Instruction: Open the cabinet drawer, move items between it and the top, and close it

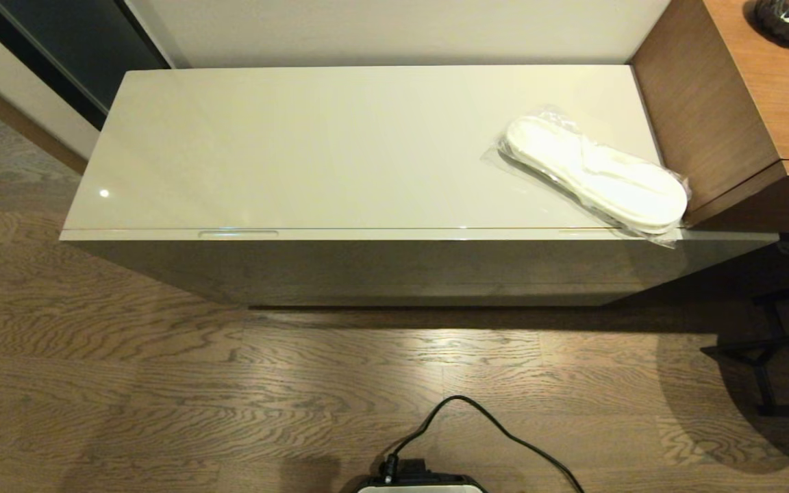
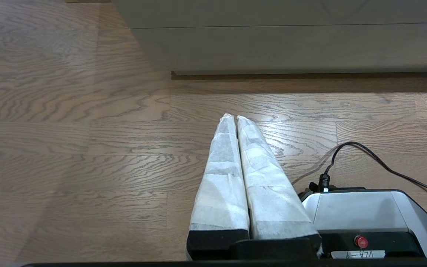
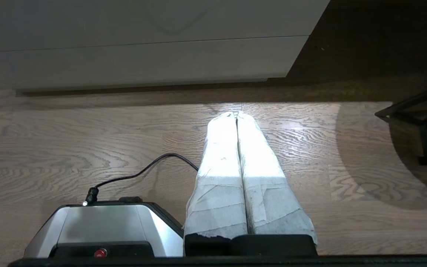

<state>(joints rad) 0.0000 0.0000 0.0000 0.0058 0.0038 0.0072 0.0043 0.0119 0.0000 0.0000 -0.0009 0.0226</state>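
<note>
The long glossy beige cabinet stands before me, its top (image 1: 340, 144) bare except at the right end. There the white slippers in clear plastic (image 1: 596, 172) lie slantwise, one end overhanging the front edge. The cabinet drawer (image 1: 381, 235) is closed; its slot handle (image 1: 238, 234) shows along the front edge at left. The wrapped bundle is out of view. Neither arm shows in the head view. My left gripper (image 2: 234, 118) hangs shut and empty over the floor, short of the cabinet front (image 2: 291, 48). My right gripper (image 3: 236, 114) is likewise shut and empty over the floor.
A brown wooden unit (image 1: 730, 109) butts against the cabinet's right end, with a dark vase (image 1: 788, 20) on it. A black metal frame (image 1: 771, 356) stands on the floor at right. My base (image 1: 422, 483) and its black cable (image 1: 504, 431) lie in front.
</note>
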